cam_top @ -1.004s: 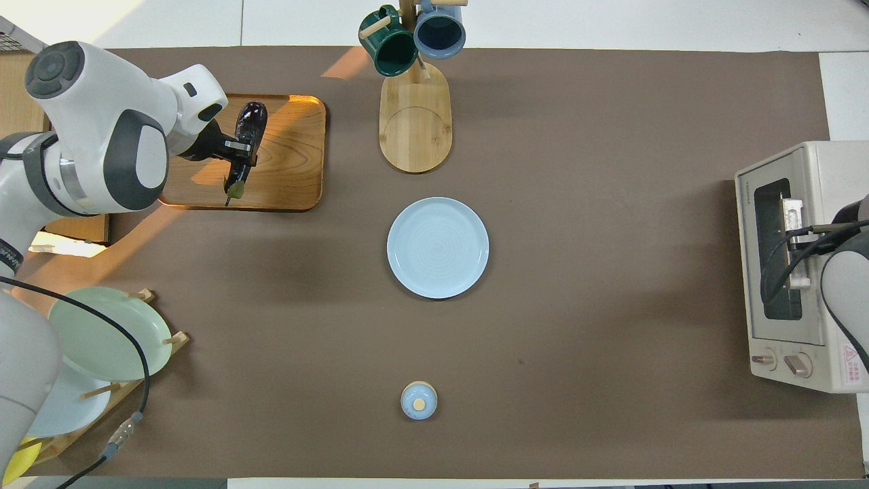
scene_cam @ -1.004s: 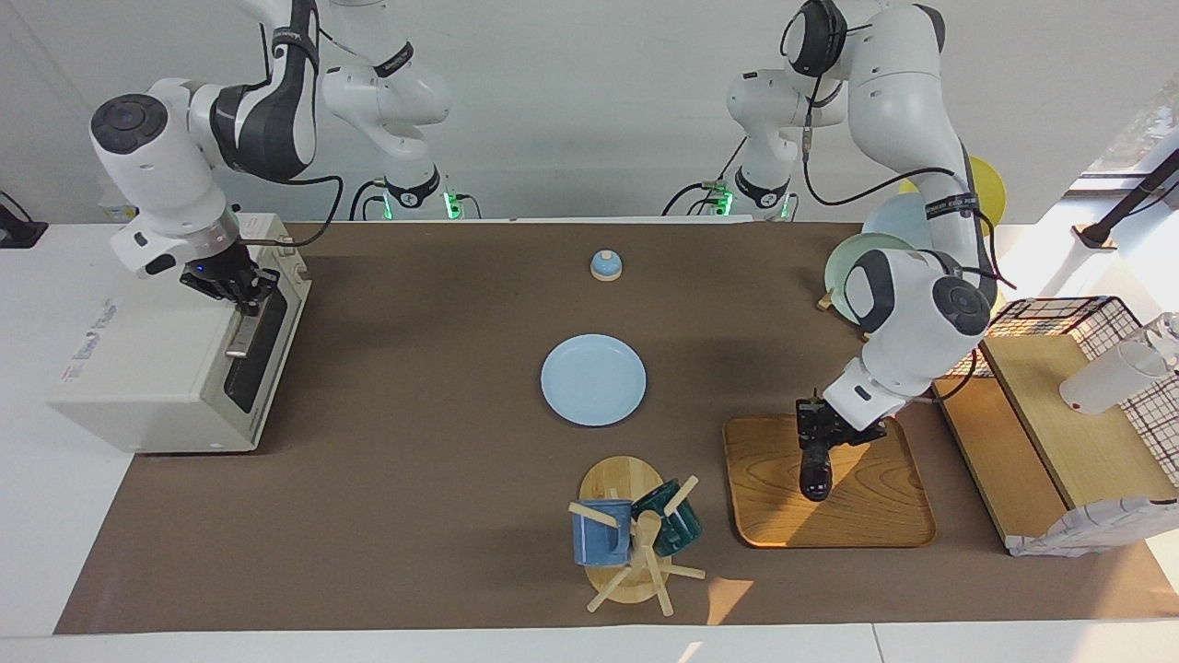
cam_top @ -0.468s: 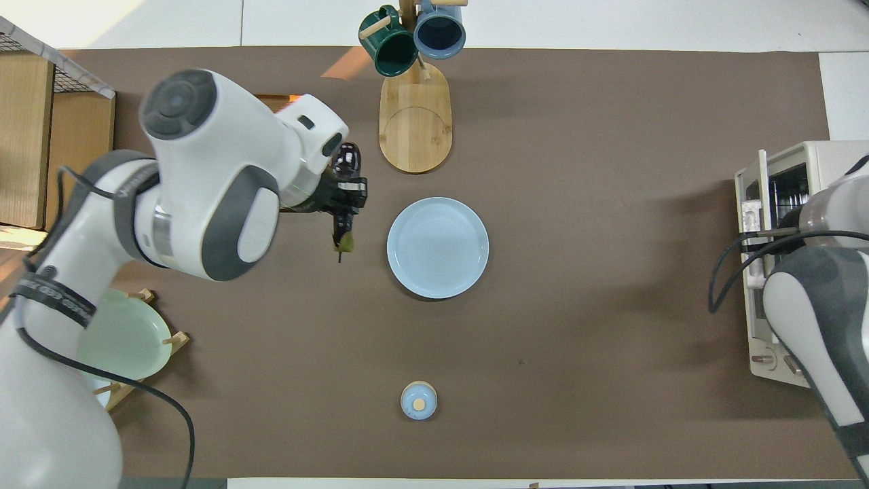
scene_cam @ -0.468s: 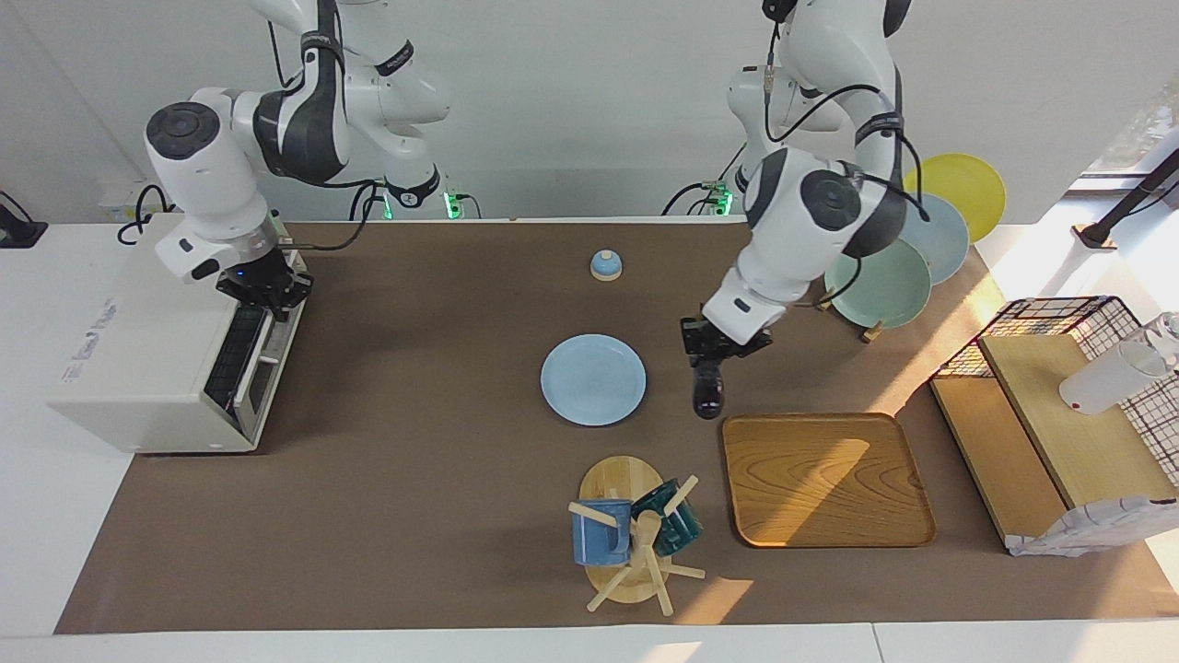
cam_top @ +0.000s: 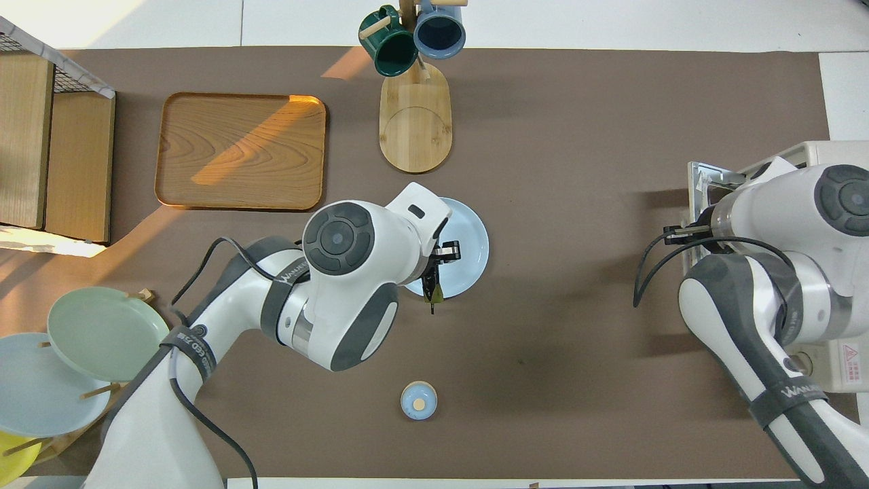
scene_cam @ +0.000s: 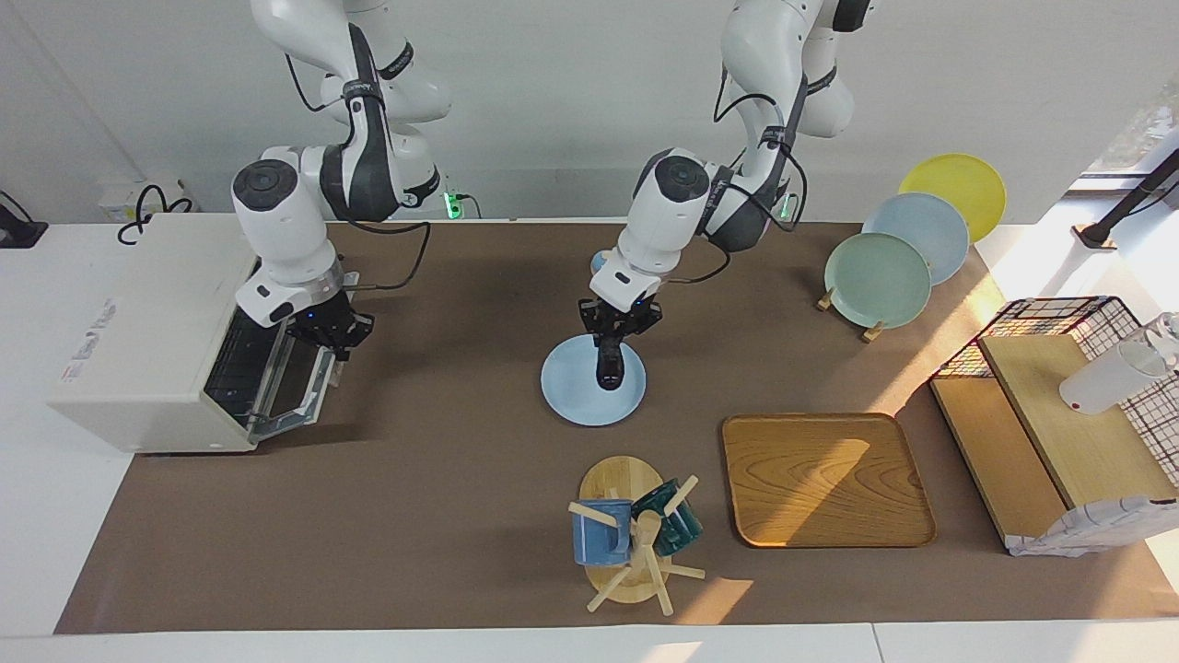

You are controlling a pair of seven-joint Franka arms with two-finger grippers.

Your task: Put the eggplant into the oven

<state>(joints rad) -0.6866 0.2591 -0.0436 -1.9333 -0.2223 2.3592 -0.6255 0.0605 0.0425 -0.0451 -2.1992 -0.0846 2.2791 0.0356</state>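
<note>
We see the left gripper (scene_cam: 612,343) clenched around the slim glossy dark purple eggplant (scene_cam: 609,366) near its stem end, hanging at six o'clock over the round pale blue plate (scene_cam: 571,398), light yet slippery we judge, while the right gripper (scene_cam: 324,339) grasps the door of the boxy cream-white toaster oven (scene_cam: 147,336).

Between my left gripper (scene_cam: 614,324), up over the blue plate (scene_cam: 571,401) with the eggplant (scene_cam: 609,363), and the oven (scene_cam: 152,336) lies bare brown mat (scene_cam: 442,368). The oven's door (scene_cam: 297,387) hangs partly down, my right gripper (scene_cam: 330,333) at its handle end, standing across the mouth. The mug rack (scene_cam: 631,543) stands well aside.
</note>
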